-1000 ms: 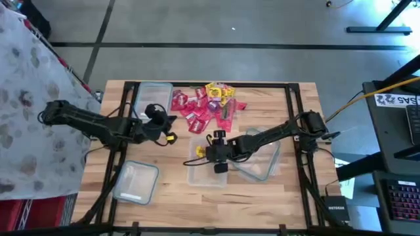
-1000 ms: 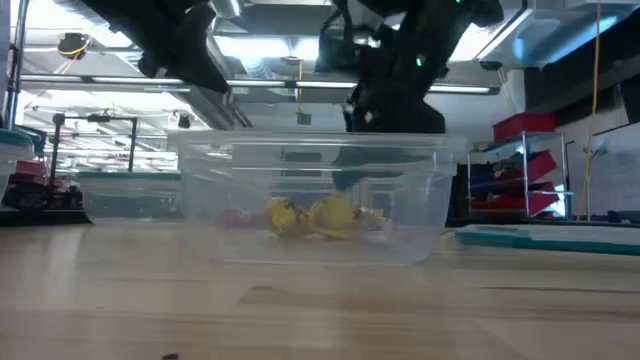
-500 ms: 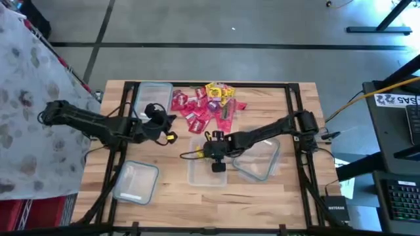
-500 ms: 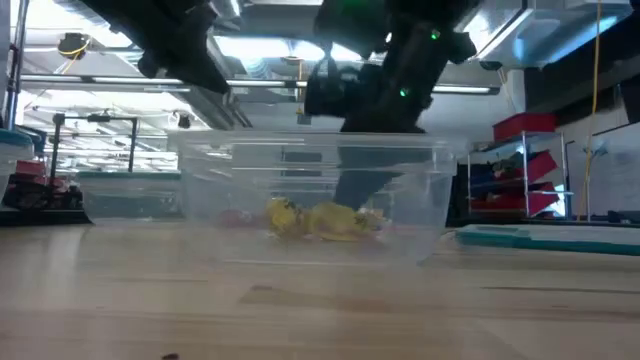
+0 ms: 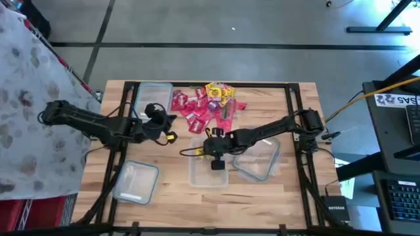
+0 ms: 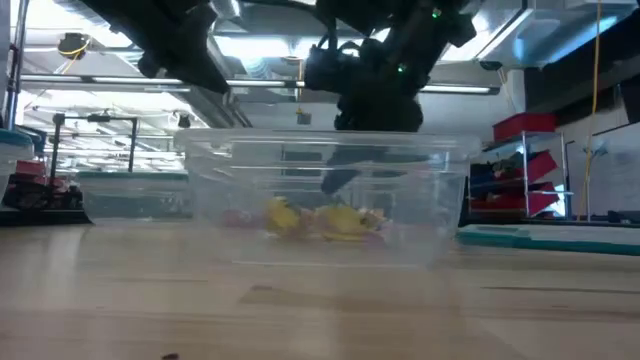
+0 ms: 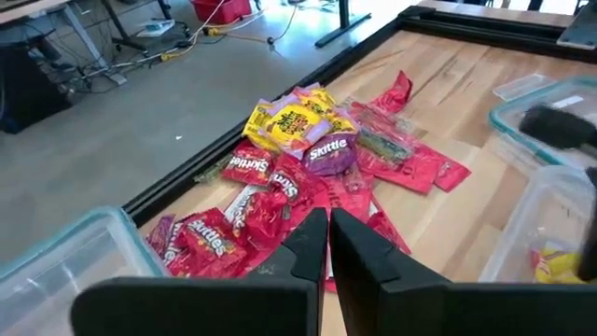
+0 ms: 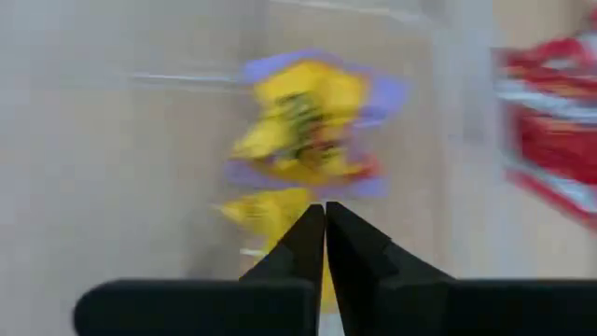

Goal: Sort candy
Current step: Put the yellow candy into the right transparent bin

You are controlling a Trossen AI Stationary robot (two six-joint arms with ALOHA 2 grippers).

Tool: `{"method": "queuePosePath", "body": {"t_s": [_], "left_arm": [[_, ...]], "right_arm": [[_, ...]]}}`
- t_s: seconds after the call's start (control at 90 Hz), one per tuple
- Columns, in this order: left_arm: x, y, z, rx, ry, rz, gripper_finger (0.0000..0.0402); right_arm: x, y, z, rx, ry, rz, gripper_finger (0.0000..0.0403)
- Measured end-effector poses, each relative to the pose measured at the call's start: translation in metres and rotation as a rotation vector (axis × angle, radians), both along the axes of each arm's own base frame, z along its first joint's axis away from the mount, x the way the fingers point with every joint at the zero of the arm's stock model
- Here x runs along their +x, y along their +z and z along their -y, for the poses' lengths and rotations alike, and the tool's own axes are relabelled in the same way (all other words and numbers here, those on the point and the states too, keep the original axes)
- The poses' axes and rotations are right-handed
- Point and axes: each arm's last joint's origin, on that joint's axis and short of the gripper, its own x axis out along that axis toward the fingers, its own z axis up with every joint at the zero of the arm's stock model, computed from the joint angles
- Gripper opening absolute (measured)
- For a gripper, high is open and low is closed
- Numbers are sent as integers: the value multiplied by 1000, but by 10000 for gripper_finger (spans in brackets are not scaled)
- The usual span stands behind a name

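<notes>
The right gripper [image 5: 209,143] was found above the far rim of the middle tub [image 5: 208,172], its fingers together with nothing visibly between them in the right wrist view. Two yellow pieces [image 6: 318,219] lay inside that tub, near the gripper's end, and appeared as sorted stock. The main candy pile [image 5: 207,103], mostly red with some yellow on its far side, lay on the table [image 5: 177,193] beyond the tub, just past the right gripper toward the far edge. The left gripper [image 7: 328,245] hovered beside the pile's near-left edge, fingers also together and empty, with the red packets directly ahead of it in its wrist view. A second tub [image 5: 153,98] stood left of the pile, close to the left arm. Judgement: both arms were close to the pile; the right had only to travel away from the tub toward the far edge, the left slightly rightward. The pile sprawled wider across the table than deep, its pieces at mixed angles.
</notes>
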Motion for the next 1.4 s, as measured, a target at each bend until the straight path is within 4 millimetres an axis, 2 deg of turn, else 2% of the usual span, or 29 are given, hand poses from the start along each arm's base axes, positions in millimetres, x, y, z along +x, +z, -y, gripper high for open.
{"method": "queuePosePath", "body": {"t_s": [0.167,0.356,0.433,0.578,0.656,0.778,1.044,1.167,1.278,1.4], "left_arm": [[0,0,0,0,0,0,0],[0,0,0,-4,2,4,0],[0,0,0,-7,4,6,0],[0,0,0,-10,4,10,0],[0,0,0,-10,4,10,0],[0,0,0,-10,5,12,0],[0,0,0,-13,7,14,0],[0,0,0,-14,7,16,0],[0,0,0,-13,7,15,0],[0,0,0,-14,7,15,0]], "right_arm": [[1,-21,-2,36,5,-56,0],[1,-26,-1,17,3,-74,0],[-1,-18,-1,7,19,-58,0],[3,9,0,-9,12,72,0],[10,14,2,-15,12,166,0],[26,14,5,65,66,300,0],[32,-29,19,78,14,193,0],[33,-38,21,66,21,169,0],[32,-33,21,54,30,178,0],[29,-10,22,35,54,226,1]]}}
